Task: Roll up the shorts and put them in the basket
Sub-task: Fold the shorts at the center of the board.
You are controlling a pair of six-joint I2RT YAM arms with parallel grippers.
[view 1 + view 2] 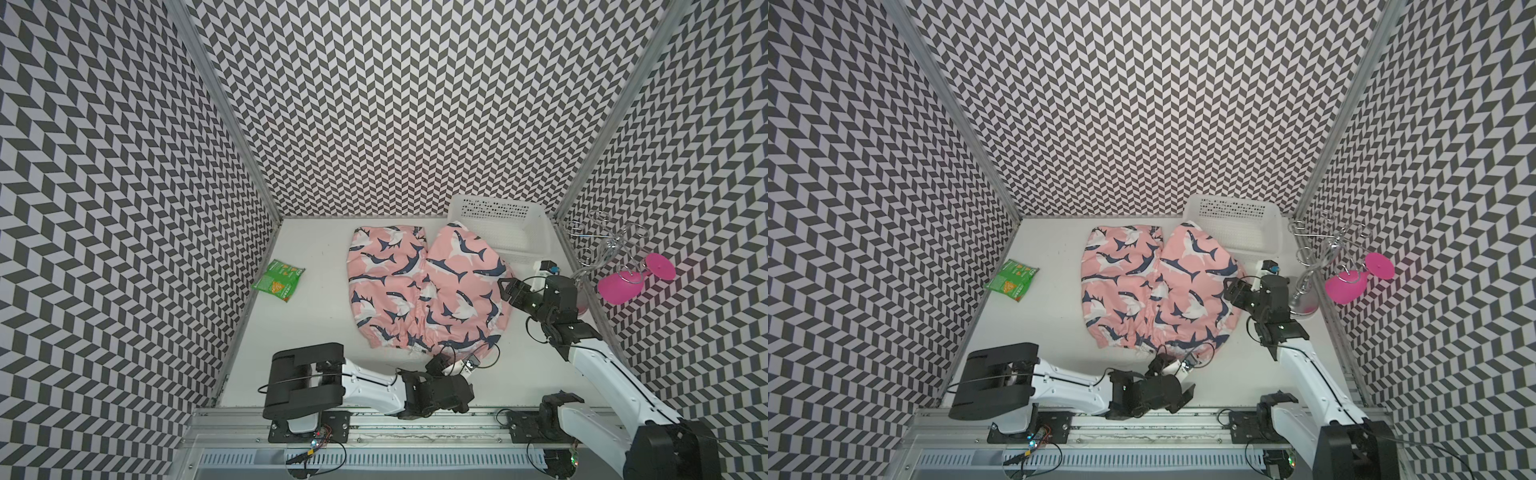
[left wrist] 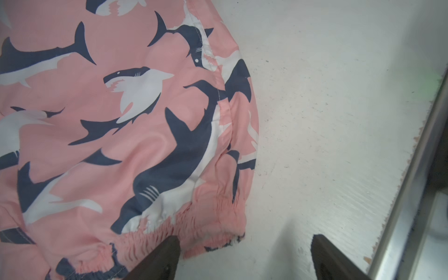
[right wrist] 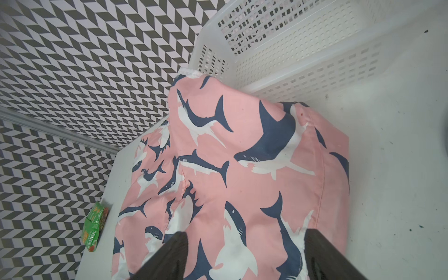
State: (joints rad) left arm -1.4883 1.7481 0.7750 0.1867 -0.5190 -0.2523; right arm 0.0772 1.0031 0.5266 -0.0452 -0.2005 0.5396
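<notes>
The pink shorts [image 1: 428, 282] [image 1: 1158, 282] with navy-and-white sharks lie spread flat on the white table. The gathered waistband faces the front and the two legs point to the back wall. My left gripper [image 1: 453, 374] [image 1: 1173, 376] is open at the waistband's front right corner. In the left wrist view the left gripper [image 2: 244, 238] has one finger over the elastic and the other over bare table. My right gripper [image 1: 509, 293] [image 1: 1231, 286] is open over the right side of the shorts [image 3: 242, 157]. The right gripper [image 3: 246, 232] holds no fabric between its fingers.
A white perforated basket [image 1: 540, 232] [image 1: 1271, 232] [image 3: 291, 48] stands at the back right, and the right leg's hem rests against it. A green snack packet [image 1: 278, 280] [image 1: 1013, 280] lies by the left wall. A wire rack [image 1: 602, 237] holding a pink glass [image 1: 619, 286] stands at the right wall.
</notes>
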